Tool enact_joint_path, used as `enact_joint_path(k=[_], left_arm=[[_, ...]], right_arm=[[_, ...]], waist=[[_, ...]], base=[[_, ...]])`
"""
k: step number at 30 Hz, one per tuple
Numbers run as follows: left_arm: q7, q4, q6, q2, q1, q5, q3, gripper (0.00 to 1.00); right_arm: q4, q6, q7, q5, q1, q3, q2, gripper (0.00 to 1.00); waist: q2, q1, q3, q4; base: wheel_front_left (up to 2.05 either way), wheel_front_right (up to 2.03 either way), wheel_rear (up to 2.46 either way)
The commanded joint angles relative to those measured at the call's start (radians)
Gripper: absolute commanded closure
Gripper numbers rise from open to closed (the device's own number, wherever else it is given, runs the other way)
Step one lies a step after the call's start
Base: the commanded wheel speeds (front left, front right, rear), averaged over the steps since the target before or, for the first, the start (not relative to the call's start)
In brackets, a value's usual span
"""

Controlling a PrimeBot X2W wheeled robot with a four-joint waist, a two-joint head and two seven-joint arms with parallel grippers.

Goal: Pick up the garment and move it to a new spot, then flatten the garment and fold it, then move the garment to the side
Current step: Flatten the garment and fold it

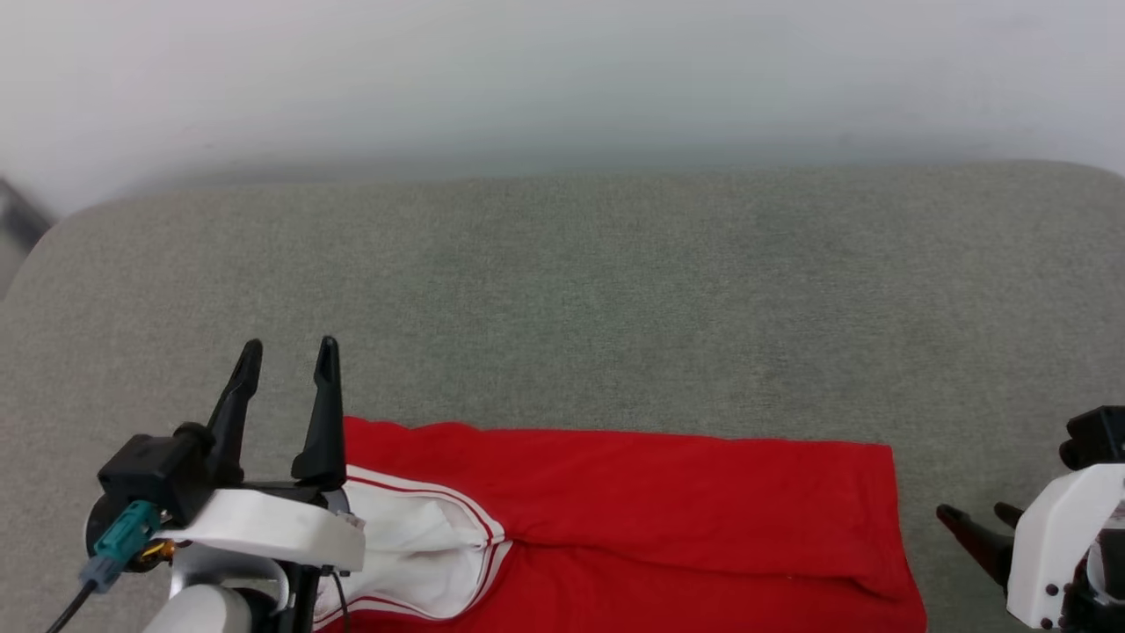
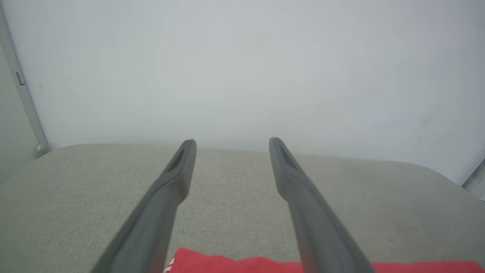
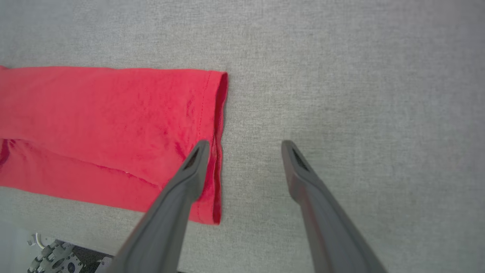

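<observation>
Near front edge of grey surface point(image 1: 562, 290), garment point(image 1: 668, 510) lies folded in long strip. Left gripper point(image 1: 290, 345) and right gripper point(image 3: 245, 144) jaws spread wide, holding nothing. Risk: uneven grab drags fold apart.

Grey fabric surface point(image 1: 615, 290), rounded corners; plain pale wall point(image 1: 562, 79) behind.

Red garment point(image 1: 668, 510) with white, red-striped sleeve point(image 1: 413, 545) on speckled grey fabric surface point(image 1: 562, 308)
</observation>
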Motion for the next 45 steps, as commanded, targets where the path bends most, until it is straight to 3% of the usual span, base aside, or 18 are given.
enact_joint_path(k=[1,13,14,16,24,29,38,40,45], left_arm=[[-0.012,-0.001,0.007,-0.014,-0.021,0.018,-0.009,0.00],[-0.049,0.031,0.005,-0.078,-0.067,0.072,-0.026,0.00],[-0.050,0.036,0.007,-0.078,-0.063,0.074,-0.025,0.00],[-0.052,0.037,0.012,-0.076,-0.054,0.080,-0.023,0.00],[-0.039,0.037,0.024,-0.053,-0.032,0.092,-0.026,0.00],[-0.032,0.032,0.038,-0.049,-0.018,0.094,-0.027,0.00],[-0.023,0.023,0.055,-0.049,0.017,0.089,-0.037,0.00],[-0.023,0.023,0.056,-0.050,0.021,0.088,-0.038,0.00],[-0.021,0.030,0.054,-0.054,0.023,0.087,-0.047,0.00]], right_arm=[[0.011,-0.001,0.018,-0.001,-0.017,0.008,0.014,0.00],[0.257,0.000,0.034,0.069,-0.062,0.116,0.067,0.00],[0.268,0.000,0.031,0.079,-0.064,0.130,0.070,0.43],[0.276,0.001,0.019,0.096,-0.073,0.152,0.065,1.00],[0.242,0.000,-0.056,0.110,-0.155,0.165,-0.016,1.00],[0.267,-0.001,-0.073,0.103,-0.171,0.121,-0.043,1.00],[0.267,-0.001,-0.041,0.024,-0.142,-0.170,-0.083,1.00],[0.254,-0.001,-0.012,0.016,-0.141,-0.218,-0.067,1.00],[0.212,0.000,0.098,0.128,-0.162,-0.258,0.057,1.00]], waist=[[0.0000,0.0000,0.043,0.036],[0.0000,0.0000,0.120,0.094],[0.0000,0.0000,0.116,0.092],[0.0000,0.0000,0.108,0.085],[0.0000,0.0000,0.062,0.042],[0.0000,0.0000,0.038,0.019],[0.0000,0.0000,0.012,-0.012],[0.0000,0.0000,0.010,-0.017],[0.0000,0.0000,0.001,-0.023]], base=[[0.00,0.00,0.00],[0.00,0.00,0.00],[0.00,0.00,0.00],[0.00,0.00,0.00],[0.00,0.00,0.00],[0.00,0.00,0.00],[0.00,0.00,0.00],[0.00,0.00,0.00],[0.00,0.00,0.00]])
